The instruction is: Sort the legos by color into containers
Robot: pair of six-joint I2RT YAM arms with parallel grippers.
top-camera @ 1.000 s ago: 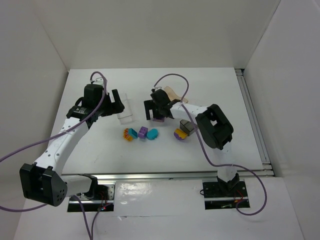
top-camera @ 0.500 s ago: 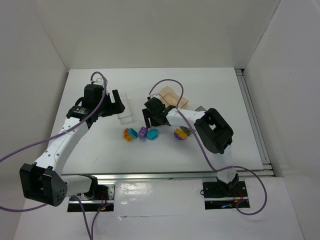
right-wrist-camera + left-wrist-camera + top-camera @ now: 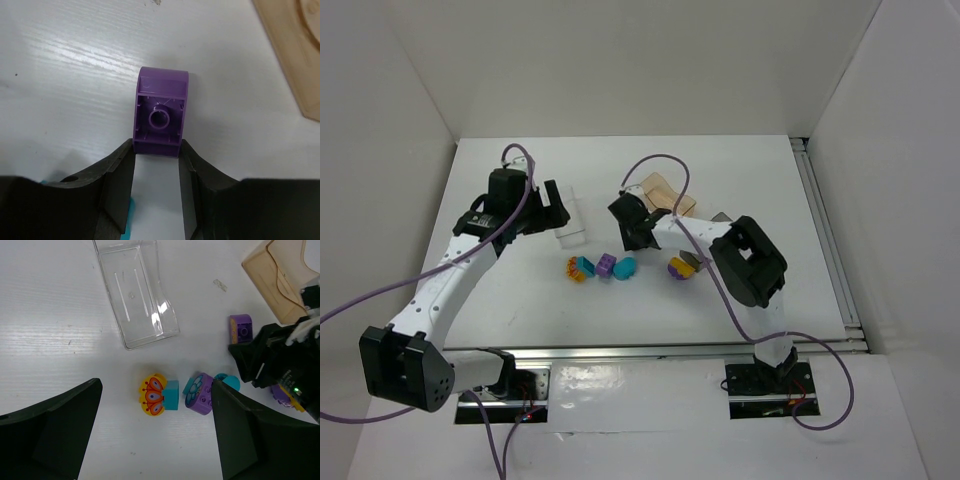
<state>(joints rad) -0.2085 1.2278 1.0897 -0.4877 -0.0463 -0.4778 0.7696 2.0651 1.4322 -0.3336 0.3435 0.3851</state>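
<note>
At right gripper (image 3: 156, 152) we are pinching the purple lego (image 3: 161, 107) by its near end, long axis pointing ahead.

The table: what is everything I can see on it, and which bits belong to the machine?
clear tray: one, colourless, far side, left
peach tray: one, translucent tan, far side, right
dark grey tray: one, mostly hidden under the right arm
purple brick: one, between the right gripper's fingers
yellow-and-teal piece: one, left end of the loose row; one brick or two joined, cannot tell
purple flower brick: one, middle of the row
teal brick: one, right of it, partly hidden
purple-and-yellow brick: one, beside the grey tray
cables: two, purple, one per arm
left gripper: black, open, by the clear tray
right gripper: black, shut on the purple brick
</note>
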